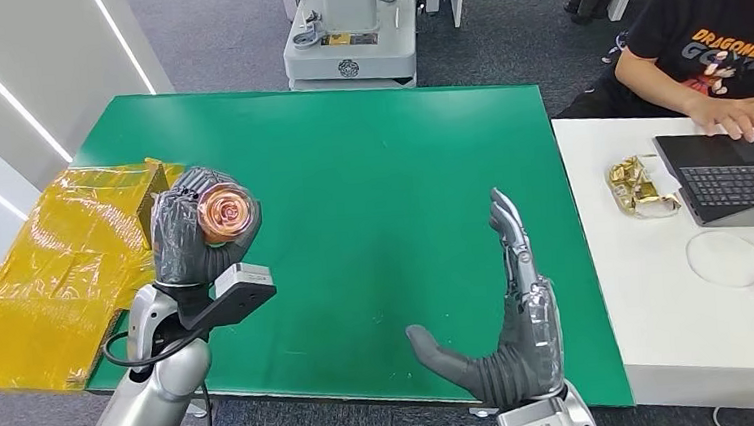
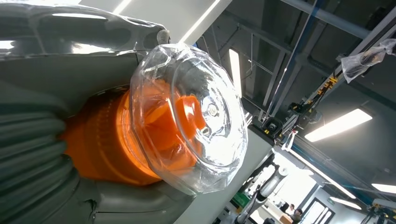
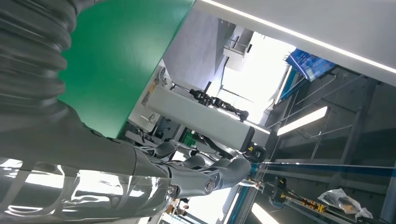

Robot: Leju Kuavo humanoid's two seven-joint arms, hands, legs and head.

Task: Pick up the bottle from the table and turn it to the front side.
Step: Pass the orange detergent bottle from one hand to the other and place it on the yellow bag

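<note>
My left hand (image 1: 189, 236) is raised above the left part of the green table (image 1: 370, 173) and grips the bottle (image 1: 225, 212), whose clear ribbed end with orange inside faces my head camera. In the left wrist view the bottle (image 2: 187, 121) shows a clear faceted dome over an orange body, with grey fingers (image 2: 32, 154) wrapped round it. My right hand (image 1: 505, 314) stands upright over the table's near edge, fingers straight and apart, thumb out, holding nothing. The right wrist view shows those fingers (image 3: 205, 179) extended past the table.
A crumpled yellow plastic sheet (image 1: 47, 276) lies over the table's left edge. To the right stands a white table (image 1: 680, 302) with a laptop (image 1: 741, 172), gold-wrapped sweets (image 1: 637, 185) and a white cable (image 1: 737, 258); a person (image 1: 712, 39) types there. A grey machine base (image 1: 351, 44) stands behind.
</note>
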